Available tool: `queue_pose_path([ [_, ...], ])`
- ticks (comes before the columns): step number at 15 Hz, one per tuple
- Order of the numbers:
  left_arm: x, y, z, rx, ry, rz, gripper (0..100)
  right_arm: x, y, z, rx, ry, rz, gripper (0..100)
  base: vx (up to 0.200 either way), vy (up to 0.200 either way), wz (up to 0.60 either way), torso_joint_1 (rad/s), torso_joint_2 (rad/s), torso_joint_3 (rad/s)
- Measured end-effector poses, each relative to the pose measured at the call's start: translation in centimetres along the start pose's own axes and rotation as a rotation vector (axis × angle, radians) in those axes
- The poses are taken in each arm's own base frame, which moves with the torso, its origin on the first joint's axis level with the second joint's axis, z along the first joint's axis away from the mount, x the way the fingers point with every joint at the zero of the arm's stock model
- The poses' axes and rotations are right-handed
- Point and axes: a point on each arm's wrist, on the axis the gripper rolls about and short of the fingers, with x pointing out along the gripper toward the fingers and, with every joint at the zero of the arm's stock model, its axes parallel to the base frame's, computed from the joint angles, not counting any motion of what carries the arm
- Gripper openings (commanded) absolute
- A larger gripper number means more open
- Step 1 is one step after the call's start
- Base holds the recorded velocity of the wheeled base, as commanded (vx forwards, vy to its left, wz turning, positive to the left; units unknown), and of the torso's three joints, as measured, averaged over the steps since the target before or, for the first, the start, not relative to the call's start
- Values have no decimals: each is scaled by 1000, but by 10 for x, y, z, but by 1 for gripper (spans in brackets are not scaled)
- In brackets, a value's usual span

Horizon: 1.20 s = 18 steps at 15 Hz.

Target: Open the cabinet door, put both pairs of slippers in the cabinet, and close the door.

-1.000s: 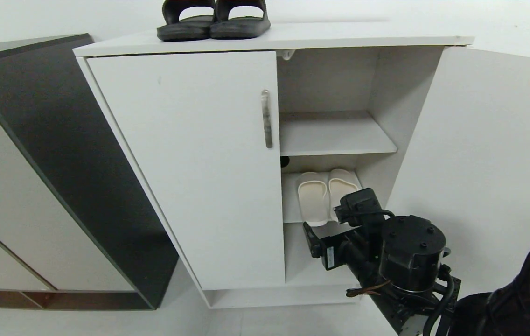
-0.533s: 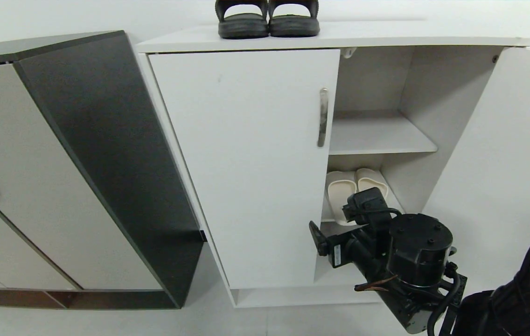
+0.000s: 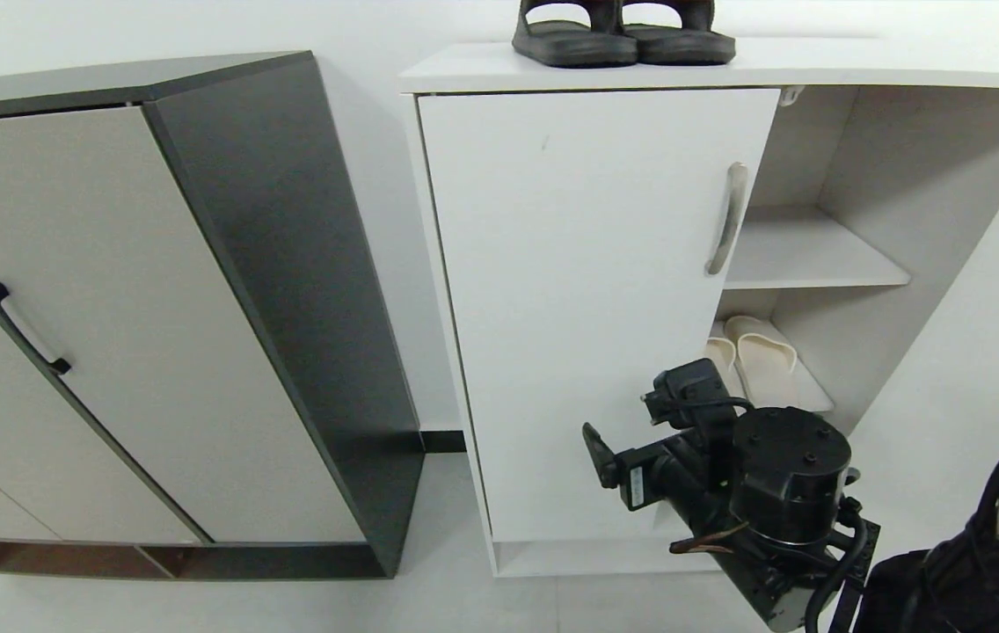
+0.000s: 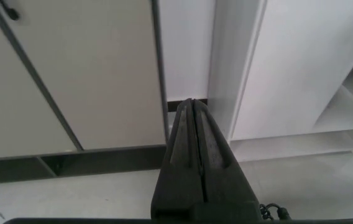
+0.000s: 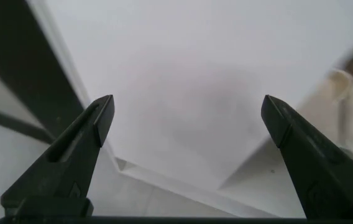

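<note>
The right gripper (image 5: 187, 115), low and right of centre in the head view, has its fingers spread wide apart and faces the closed door (image 3: 587, 308) of the white cabinet (image 3: 464, 72). The left gripper (image 4: 192, 106) has its fingers pressed together, pointing at the gap between that cabinet and the dark cabinet (image 3: 288, 264) on the left. The cream slippers (image 3: 759, 356) lie on the shelf under the top one at centre right, beside the open door (image 3: 974, 352), and the black slippers (image 3: 623, 40) sit on the cabinet top at the frame's upper edge.

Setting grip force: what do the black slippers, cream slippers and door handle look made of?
Black slippers: likely rubber or foam, matte, thick moulded straps.
Cream slippers: probably soft moulded foam, matte, rounded edges.
Door handle: looks like brushed metal, silvery, dull sheen.
</note>
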Motion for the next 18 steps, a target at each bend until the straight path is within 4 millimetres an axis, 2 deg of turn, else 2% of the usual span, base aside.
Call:
queue_pose_path([
  [18, 0, 0, 0, 0, 1, -1, 0, -3, 1, -7, -17, 12, 34, 100, 0, 0, 0, 0, -8, -8],
])
